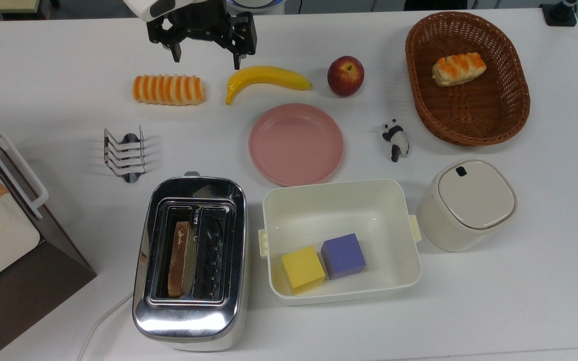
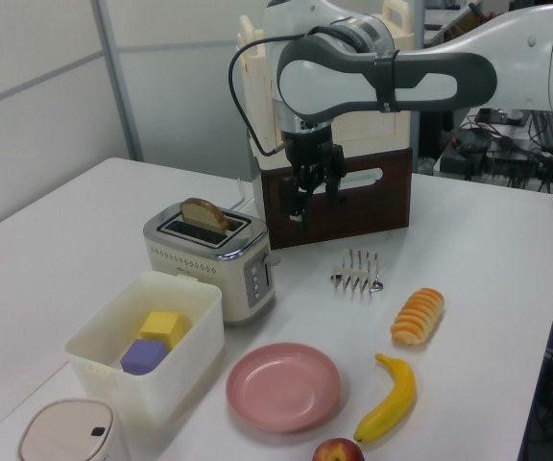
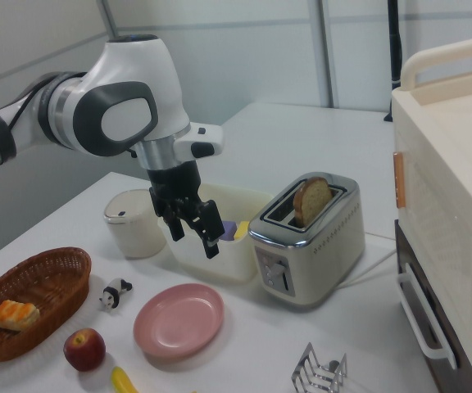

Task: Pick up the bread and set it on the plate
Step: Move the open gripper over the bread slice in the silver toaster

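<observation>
**Bread's sitting in the toaster, claw up in the air with nothing in it**

So the bread (image 1: 179,258) is standing on edge in one slot of the chrome toaster (image 1: 188,321), the slot on the top view's left. The pink plate (image 1: 296,144) is bare, just beside the toaster and the white tub (image 1: 394,235). The gripper (image 1: 207,56) hangs above the table near the striped roll (image 1: 168,89) and banana (image 1: 265,78), fingers spread apart, looks empty as far as I can tell.
</observation>
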Available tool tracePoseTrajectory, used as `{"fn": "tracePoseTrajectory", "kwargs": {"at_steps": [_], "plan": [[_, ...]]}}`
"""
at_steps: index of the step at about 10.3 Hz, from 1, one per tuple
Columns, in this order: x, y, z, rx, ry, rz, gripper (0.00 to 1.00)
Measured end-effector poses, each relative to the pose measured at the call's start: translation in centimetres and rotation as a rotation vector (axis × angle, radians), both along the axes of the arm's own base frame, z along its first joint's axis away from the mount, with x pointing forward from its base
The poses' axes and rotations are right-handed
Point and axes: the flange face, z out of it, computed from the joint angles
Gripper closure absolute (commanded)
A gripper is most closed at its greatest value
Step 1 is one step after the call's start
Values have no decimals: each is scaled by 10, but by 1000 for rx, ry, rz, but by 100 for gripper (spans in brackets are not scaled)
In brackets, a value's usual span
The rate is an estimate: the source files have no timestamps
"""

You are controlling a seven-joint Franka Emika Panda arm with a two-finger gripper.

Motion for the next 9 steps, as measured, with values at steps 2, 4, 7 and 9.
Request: {"fn": "tracePoseTrajectory", "kwargs": {"at_steps": [2,4,7,9], "plan": [[22,-10,9,-2,-173,-2,0],[52,-33,1,-13,-361,-26,0],[58,-31,-5,-14,-373,-22,0],[69,-30,-7,-15,-446,-21,0]]}}
